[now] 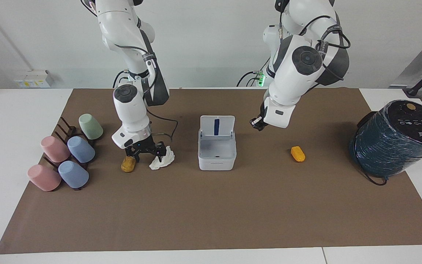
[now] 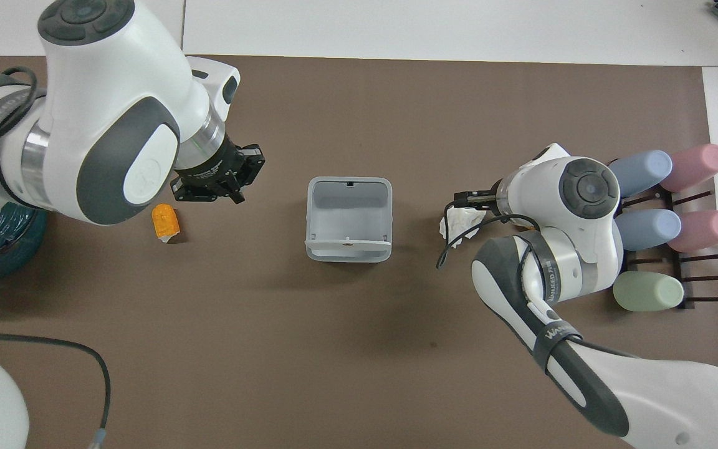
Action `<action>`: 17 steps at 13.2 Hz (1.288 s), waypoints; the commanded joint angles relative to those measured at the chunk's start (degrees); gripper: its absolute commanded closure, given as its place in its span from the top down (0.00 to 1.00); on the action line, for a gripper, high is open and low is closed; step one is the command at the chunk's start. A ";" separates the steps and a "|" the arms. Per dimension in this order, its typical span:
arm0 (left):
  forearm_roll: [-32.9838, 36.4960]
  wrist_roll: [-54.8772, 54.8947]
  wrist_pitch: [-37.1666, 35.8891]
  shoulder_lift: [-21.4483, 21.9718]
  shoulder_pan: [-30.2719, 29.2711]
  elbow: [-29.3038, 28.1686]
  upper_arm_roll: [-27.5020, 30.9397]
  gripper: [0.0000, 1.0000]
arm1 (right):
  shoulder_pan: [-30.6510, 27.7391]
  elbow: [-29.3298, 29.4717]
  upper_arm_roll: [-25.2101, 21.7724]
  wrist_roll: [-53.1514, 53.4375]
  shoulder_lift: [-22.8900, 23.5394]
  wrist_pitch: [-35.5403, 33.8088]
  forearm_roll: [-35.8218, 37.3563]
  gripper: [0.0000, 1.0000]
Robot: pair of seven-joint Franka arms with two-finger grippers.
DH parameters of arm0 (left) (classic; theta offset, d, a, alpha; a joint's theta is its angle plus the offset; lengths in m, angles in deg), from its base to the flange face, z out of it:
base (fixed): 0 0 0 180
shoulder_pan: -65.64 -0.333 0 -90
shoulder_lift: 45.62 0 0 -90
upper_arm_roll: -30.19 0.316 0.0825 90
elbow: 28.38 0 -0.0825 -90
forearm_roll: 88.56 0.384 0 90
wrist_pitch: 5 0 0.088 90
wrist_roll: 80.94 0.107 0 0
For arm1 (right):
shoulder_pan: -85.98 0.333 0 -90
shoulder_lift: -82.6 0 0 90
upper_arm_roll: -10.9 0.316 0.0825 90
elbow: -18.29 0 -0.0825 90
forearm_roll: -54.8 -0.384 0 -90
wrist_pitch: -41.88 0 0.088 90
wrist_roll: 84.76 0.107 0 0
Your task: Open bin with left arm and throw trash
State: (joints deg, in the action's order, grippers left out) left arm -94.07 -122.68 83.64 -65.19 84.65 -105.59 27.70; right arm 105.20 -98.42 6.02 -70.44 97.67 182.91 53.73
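Five pastel cups [image 1: 81, 149] lie on their sides on a dark rack [image 1: 64, 128] at the right arm's end of the brown mat [image 1: 211, 212]: two pink, two blue, one green.

Beside the rack, toward the middle of the table, the right gripper [image 1: 148, 154] hangs low with its fingers [image 1: 136, 157] spread apart and nothing between them. It is over the gap between two pieces of trash. One finger is down by the brownish-yellow lump [image 1: 128, 165]. The other is at the edge of the crumpled tissue [image 1: 165, 159]. Both pieces lie on the mat, close to each other. Whether a finger touches either piece is not clear.

At the middle of the mat sits the bin [image 1: 217, 156]. Its lid [image 1: 216, 126] stands upright on the hinge at the side nearer to the robots. A blue strip runs down the lid's inner face, and the box is open to the top.

Next comes the left gripper [image 1: 256, 123], raised clear of the bin, over the mat between the bin and the orange lump [image 1: 298, 154]. It holds nothing that can be seen, and whether it is open or closed cannot be told.

The orange lump lies alone on the mat, well apart from the bin, toward the left arm's end.

At that end a large dark teal wrapped cylinder [image 1: 394, 139] rests tilted at the mat's edge.
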 commanded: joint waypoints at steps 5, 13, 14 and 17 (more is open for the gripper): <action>2.08 25.08 4.57 3.83 -10.82 -4.41 -0.50 0.48 | 2.05 -4.41 0.05 0.37 1.54 5.39 -1.39 0.42; 2.61 31.53 29.71 12.45 -15.05 -30.25 -0.23 0.70 | 1.26 7.86 -0.13 4.57 -1.35 -10.04 -1.39 0.00; 2.61 31.71 32.26 12.81 -15.23 -32.63 -0.23 0.70 | 1.18 11.47 -0.13 5.45 -1.44 -13.21 -1.39 0.00; 3.83 31.63 35.35 13.69 -15.41 -37.56 -0.23 0.70 | 2.05 18.25 0.48 6.87 -0.74 -15.35 -9.42 0.00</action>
State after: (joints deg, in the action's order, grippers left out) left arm -91.87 -91.51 115.46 -54.69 69.70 -137.56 27.87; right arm 106.99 -84.12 5.79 -64.70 95.39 168.47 50.33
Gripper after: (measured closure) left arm 0.295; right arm 0.969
